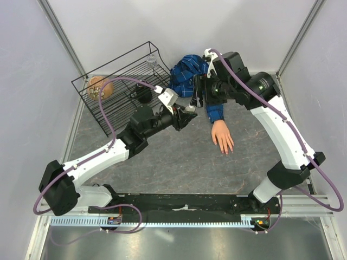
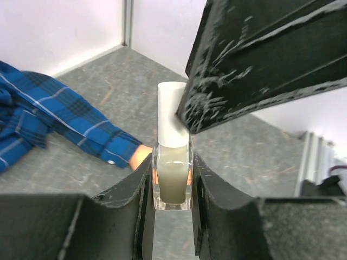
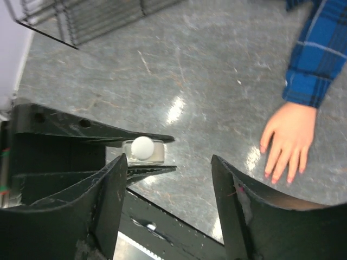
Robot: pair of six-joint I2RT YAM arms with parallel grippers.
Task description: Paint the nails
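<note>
Left end effector clamping bottle, sleeve cut off, nails perhaps pink.

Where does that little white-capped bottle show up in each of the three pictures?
Top external: near the middle, the bottle is barely visible, pinched in the left gripper.
Left wrist: the bottle stands upright at centre, between that gripper's fingers.
Right wrist: left of centre, seen from above, its white cap showing.
Shared landmark: the blue plaid sleeve.
</note>
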